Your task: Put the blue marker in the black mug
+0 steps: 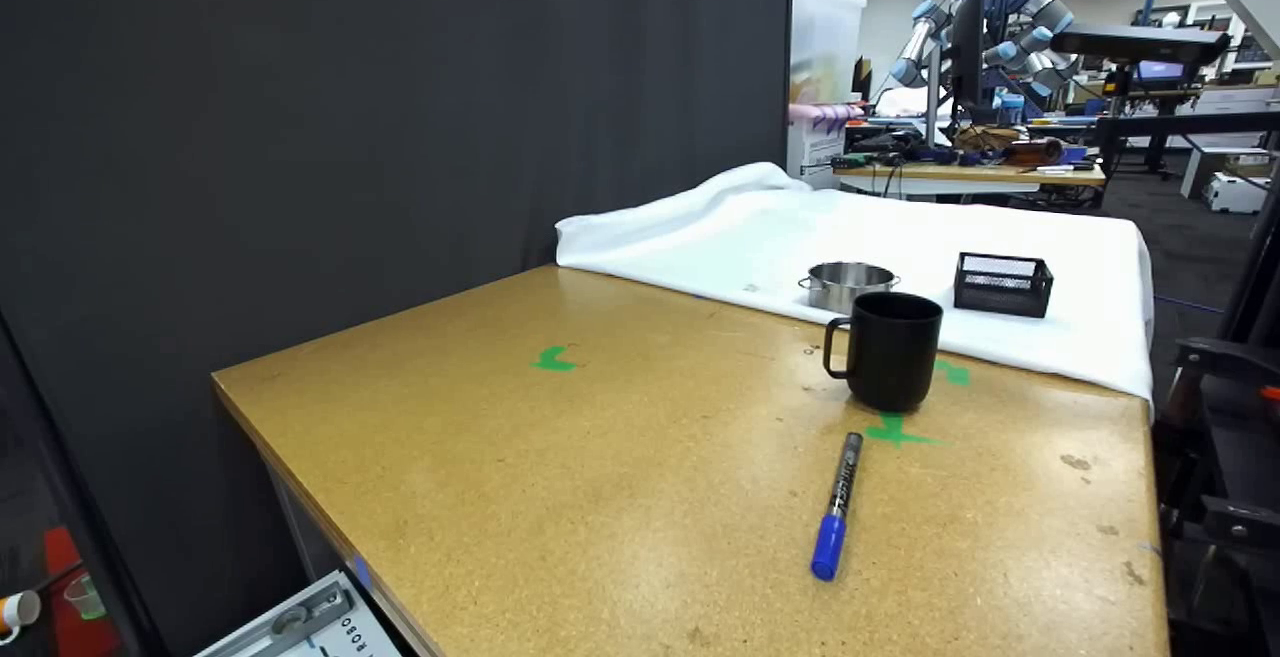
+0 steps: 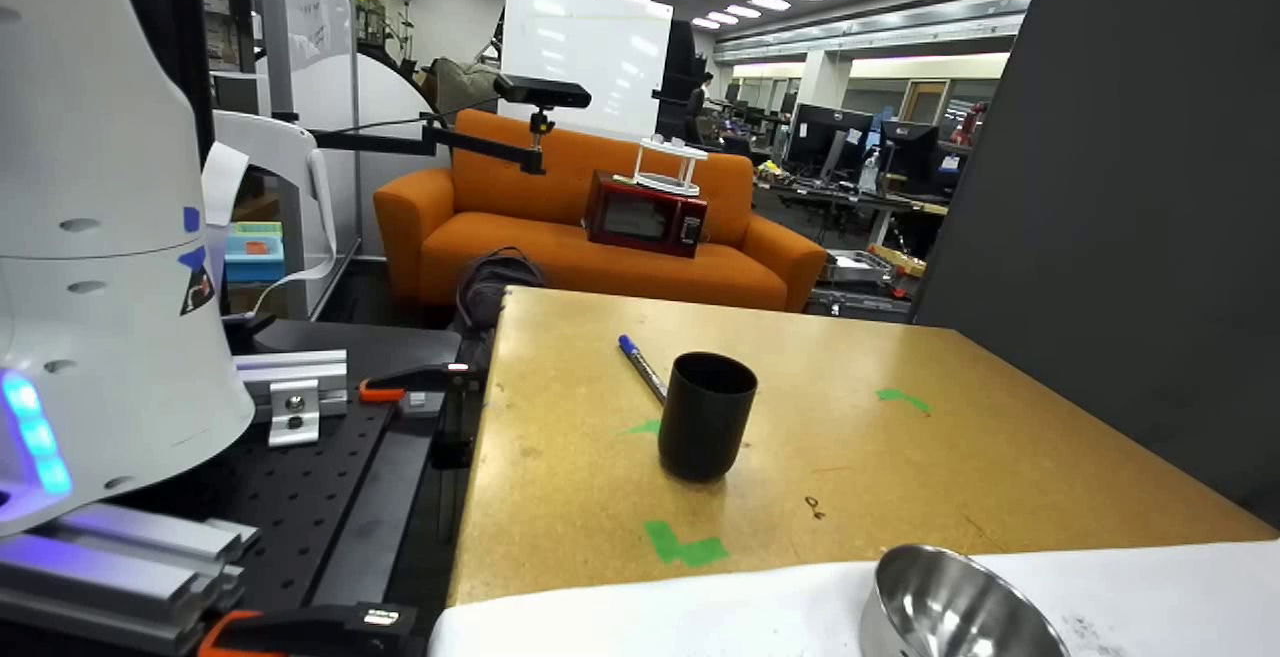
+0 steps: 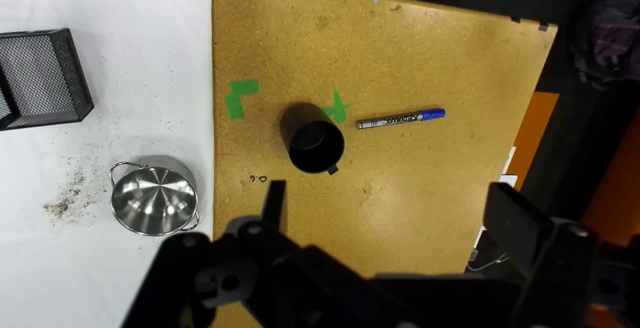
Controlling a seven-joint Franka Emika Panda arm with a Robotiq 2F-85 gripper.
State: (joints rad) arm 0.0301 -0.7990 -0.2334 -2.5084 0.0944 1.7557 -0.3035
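Observation:
The blue marker, with a grey lettered barrel and a blue cap, lies flat on the wooden table. It shows in both exterior views [image 1: 839, 502] [image 2: 643, 368] and in the wrist view [image 3: 400, 119]. The black mug stands upright beside the marker's grey end, in both exterior views [image 1: 895, 357] [image 2: 703, 429] and in the wrist view [image 3: 296, 126]. Its inside looks empty from above. My gripper [image 3: 388, 186] shows only in the wrist view. Its fingers are wide apart with nothing between them, high above the table. In the wrist view the mug and marker appear beyond the fingertips.
A silver pot [image 1: 850, 284] [image 2: 955, 609] [image 3: 154, 200] and a black mesh basket [image 1: 1003, 286] [image 3: 45, 76] stand on a white cloth [image 1: 760, 237] beside the mug. A dark partition [image 1: 400, 117] borders the wooden table [image 1: 600, 497]. The robot's base [image 2: 110, 317] stands by the table edge.

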